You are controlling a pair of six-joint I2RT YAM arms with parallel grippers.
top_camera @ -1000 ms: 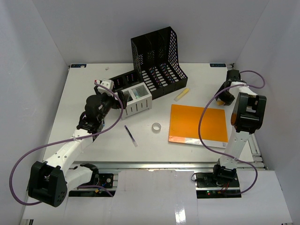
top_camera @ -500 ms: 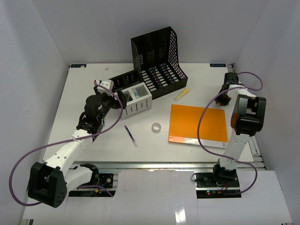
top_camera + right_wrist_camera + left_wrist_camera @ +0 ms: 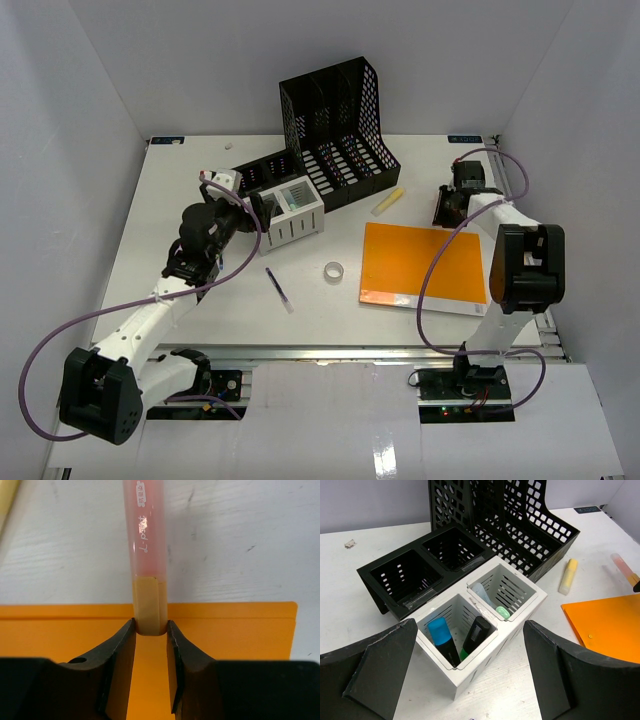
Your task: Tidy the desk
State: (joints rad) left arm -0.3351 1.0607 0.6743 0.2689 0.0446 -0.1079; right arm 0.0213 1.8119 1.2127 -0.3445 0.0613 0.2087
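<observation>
2 arms here, and only 1 of them is actually doing anything right now. The right gripper point(image 3: 150, 625) is pinching the tan butt end of a translucent pink plastic highlighter point(image 3: 145, 530). The barrel is pointing away from it, out past the far edge of the flat orange plastic folder point(image 3: 425, 262). My guess is it's grabbing the very end so the rest of the barrel is free to drop into a cup. I can't tell whether the pen is hanging in the air or resting on the surface.

The left gripper point(image 3: 470, 630) is hovering with its jaws spread wide and nothing in them, right in front of the white slotted 2-cell pen holder point(image 3: 490, 672). A blue-capped marker point(image 3: 440, 632), a black marker point(image 3: 477, 630) and something with a mint-green cap point(image 3: 502, 612) are standing in that holder, so it's looking like home for the loose pens.

The desk point(image 3: 320, 320), the big white tabletop, is lying under everything, from the arm bases to the back wall. A pale yellow highlighter point(image 3: 388, 201), a small clear tape roll point(image 3: 334, 270) and a thin purple pen point(image 3: 280, 289) are lying loose on it. The tall black mesh 3-slot file rack point(image 3: 335, 120) is standing at the back. I'm not seeing anything in it, so it's probably waiting for that folder.
</observation>
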